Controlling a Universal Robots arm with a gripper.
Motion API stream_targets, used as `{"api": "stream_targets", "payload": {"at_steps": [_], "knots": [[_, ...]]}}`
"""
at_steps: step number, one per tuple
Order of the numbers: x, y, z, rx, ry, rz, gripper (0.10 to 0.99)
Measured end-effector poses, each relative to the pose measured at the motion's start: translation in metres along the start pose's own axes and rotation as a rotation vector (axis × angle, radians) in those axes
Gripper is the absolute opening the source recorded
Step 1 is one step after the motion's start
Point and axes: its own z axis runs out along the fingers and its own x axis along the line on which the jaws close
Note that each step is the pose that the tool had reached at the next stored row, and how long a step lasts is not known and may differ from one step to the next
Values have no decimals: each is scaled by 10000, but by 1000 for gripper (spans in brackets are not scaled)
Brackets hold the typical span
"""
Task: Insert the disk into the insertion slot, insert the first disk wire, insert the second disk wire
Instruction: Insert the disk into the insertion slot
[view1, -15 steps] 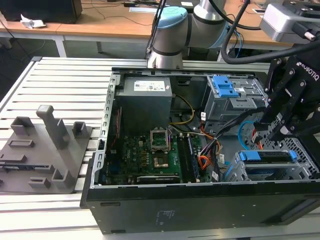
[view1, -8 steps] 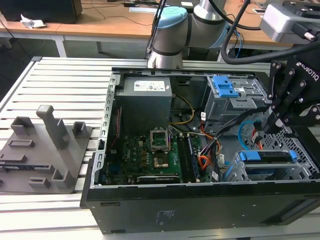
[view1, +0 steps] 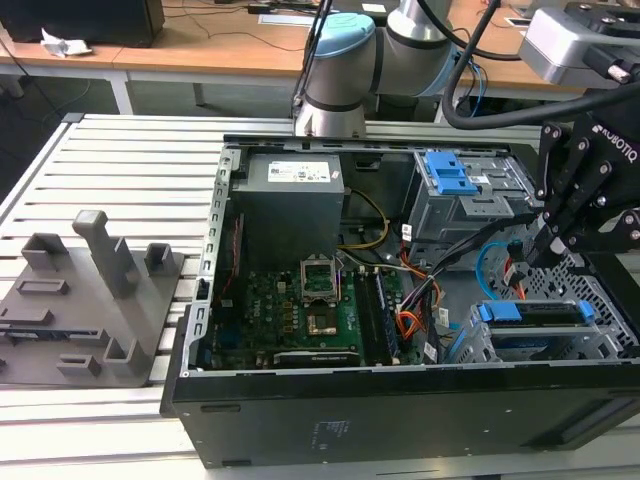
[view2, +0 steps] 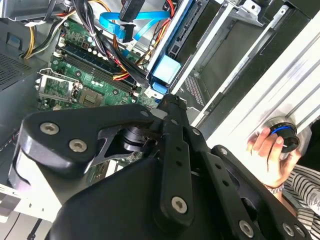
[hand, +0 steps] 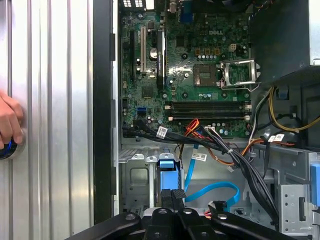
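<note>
The disk (view1: 530, 313), in its blue frame, lies seated in the silver perforated insertion slot (view1: 600, 335) at the exterior view's right end of the open computer case. My black gripper (view1: 540, 248) hangs just above it, fingers pressed together with nothing visible between them. In the first wrist view the fingertips (hand: 178, 195) sit over the blue frame end (hand: 167, 172). The light blue second disk wire (hand: 215, 189) loops beside it, also visible as a loop (view1: 488, 265) in the exterior view. A short red piece of the first disk wire (view1: 513, 272) shows beside the fingers.
A motherboard (view1: 310, 300), a power supply (view1: 290, 190) and a black cable bundle (view1: 450, 255) fill the case. A grey bay with a blue latch (view1: 450, 175) stands behind. A grey fixture (view1: 90, 300) sits on the slatted table. A person's hand (view2: 270, 155) rests beside the case.
</note>
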Motion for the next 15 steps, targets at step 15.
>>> {"api": "stream_targets", "payload": {"at_steps": [15], "knots": [[-1,-8,143,0,-1,0,106]]}}
